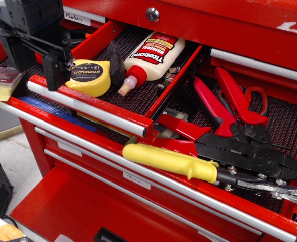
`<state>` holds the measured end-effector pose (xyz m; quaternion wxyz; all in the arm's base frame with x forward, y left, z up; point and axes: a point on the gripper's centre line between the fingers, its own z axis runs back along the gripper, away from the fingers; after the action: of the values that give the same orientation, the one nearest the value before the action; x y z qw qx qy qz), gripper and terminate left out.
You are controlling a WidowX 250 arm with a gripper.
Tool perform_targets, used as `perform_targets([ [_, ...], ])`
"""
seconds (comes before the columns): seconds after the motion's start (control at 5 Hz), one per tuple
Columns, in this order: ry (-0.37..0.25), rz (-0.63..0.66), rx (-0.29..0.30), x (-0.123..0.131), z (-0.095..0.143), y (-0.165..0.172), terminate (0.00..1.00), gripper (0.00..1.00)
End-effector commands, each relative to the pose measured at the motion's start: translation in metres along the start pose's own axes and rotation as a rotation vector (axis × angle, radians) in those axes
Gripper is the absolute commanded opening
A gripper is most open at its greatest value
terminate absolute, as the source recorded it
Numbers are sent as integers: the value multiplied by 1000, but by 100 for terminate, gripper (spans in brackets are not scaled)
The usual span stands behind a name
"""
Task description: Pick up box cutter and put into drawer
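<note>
Upper drawer (pixel 104 115) of the red tool chest stands open, lined with dark ribbed matting. Contents: a yellow tape measure (pixel 89 76) at the front left corner; just right of the tape measure, a black item (pixel 116 61) of unclear kind; further right of the tape measure, a white glue bottle (pixel 151 56) lying on its side, red nozzle pointing to the drawer front. The box cutter (pixel 170 74) cannot be clearly made out. Its blade condition cannot be told. Lower drawer (pixel 289 126), also open, sits below and right of the tape measure. It holds red-handled pliers (pixel 229 101) and a yellow-handled tool (pixel 168 161), the latter lying across the front edge. The hand (pixel 58 68), black, hangs just left of the tape measure, over the upper drawer's front left corner. Its fingers merge into one dark mass; whether wide or narrow cannot be told, and nothing is seen held in it.
</note>
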<state>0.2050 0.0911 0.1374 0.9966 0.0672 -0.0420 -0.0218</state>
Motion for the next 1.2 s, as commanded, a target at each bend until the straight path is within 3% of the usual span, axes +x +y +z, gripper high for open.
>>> perform_targets([
  [0.0, 0, 0, 0, 0, 0, 0, 0, 100],
  [0.2, 52, 193, 90, 22, 2, 36, 0, 100],
  [0.4, 69, 271, 163, 41, 19, 75, 0, 100],
  [0.6, 76, 527, 119, 63, 18, 109, 0, 100],
  [0.8, 29, 714, 139, 82, 3, 121, 0, 100],
  [1.0, -10, 762, 103, 92, -14, 126, 0, 100],
])
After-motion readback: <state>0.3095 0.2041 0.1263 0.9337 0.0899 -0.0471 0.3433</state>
